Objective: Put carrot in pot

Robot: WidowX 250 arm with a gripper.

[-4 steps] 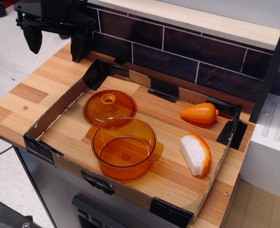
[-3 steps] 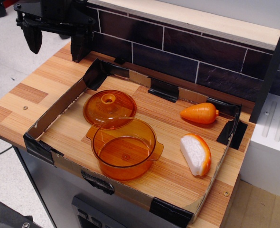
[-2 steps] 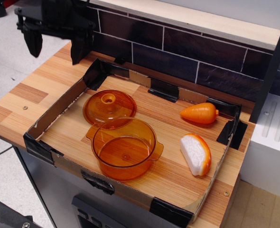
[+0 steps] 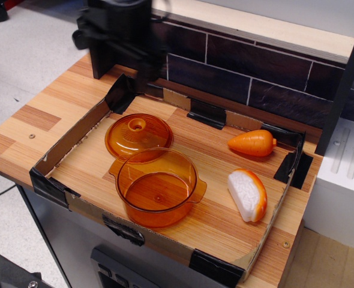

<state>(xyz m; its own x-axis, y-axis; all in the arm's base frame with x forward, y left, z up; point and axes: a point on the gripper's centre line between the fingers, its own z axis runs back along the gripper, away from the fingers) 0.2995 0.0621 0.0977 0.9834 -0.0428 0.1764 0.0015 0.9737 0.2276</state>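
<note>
The orange toy carrot (image 4: 253, 143) lies on its side at the back right of the cardboard tray (image 4: 68, 146), blunt end to the right. The translucent amber pot (image 4: 158, 187) stands open and empty at the front left of the tray. My black gripper (image 4: 124, 69) hangs blurred above the tray's back left corner, well left of the carrot and behind the pot. Its fingers look spread and hold nothing.
The domed orange lid (image 4: 137, 135) lies just behind the pot, touching it. A white-and-orange wedge slice (image 4: 248, 194) lies in front of the carrot. A dark tiled wall (image 4: 255, 72) runs behind the tray. A white unit (image 4: 345, 174) stands at the right.
My gripper has swung right from over the table's far left corner to above the tray's back left corner. The carrot, pot, lid and slice have not moved.
</note>
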